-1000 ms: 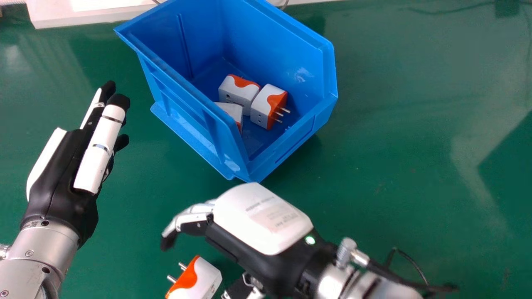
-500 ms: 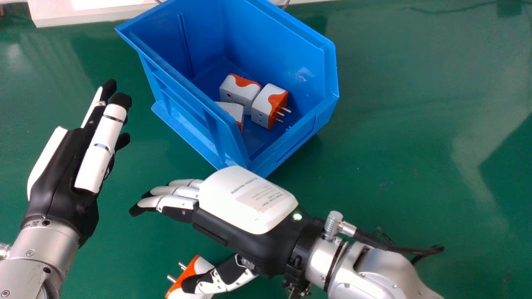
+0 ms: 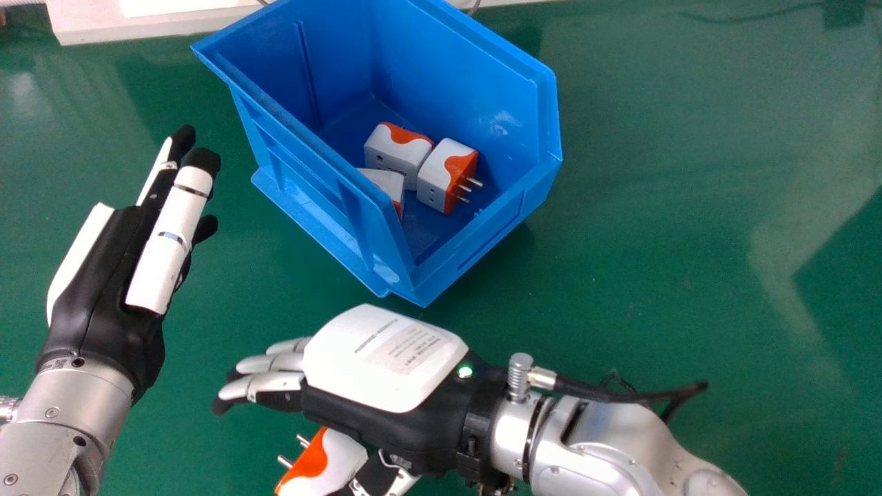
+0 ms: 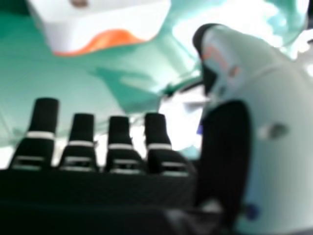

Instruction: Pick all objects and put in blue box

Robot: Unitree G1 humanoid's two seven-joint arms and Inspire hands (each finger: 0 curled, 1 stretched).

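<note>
My right hand (image 3: 386, 365) is open over the table in the head view, just beyond a white and orange plug adapter (image 3: 331, 458) whose prongs point left. The thumb side partly covers that adapter. In the right hand view, the adapter (image 4: 107, 24) is apart from the open right hand (image 4: 117, 142). The blue box (image 3: 475, 241) holds several similar adapters, one (image 3: 437, 179) with its prongs facing right and another (image 3: 386, 186) partly behind the near left wall. My left hand (image 3: 103, 275) is open at the left of the box, holding nothing.
Green table surface (image 3: 689, 207) stretches to the right of the box. A white object (image 3: 89, 24) lies along the far edge at the left. A black cable (image 3: 641, 394) runs from the right wrist.
My right hand has moved left, then back nearer the robot, beside the loose adapter. Its fingers are spread straighter than a second ago. My left hand has barely moved.
</note>
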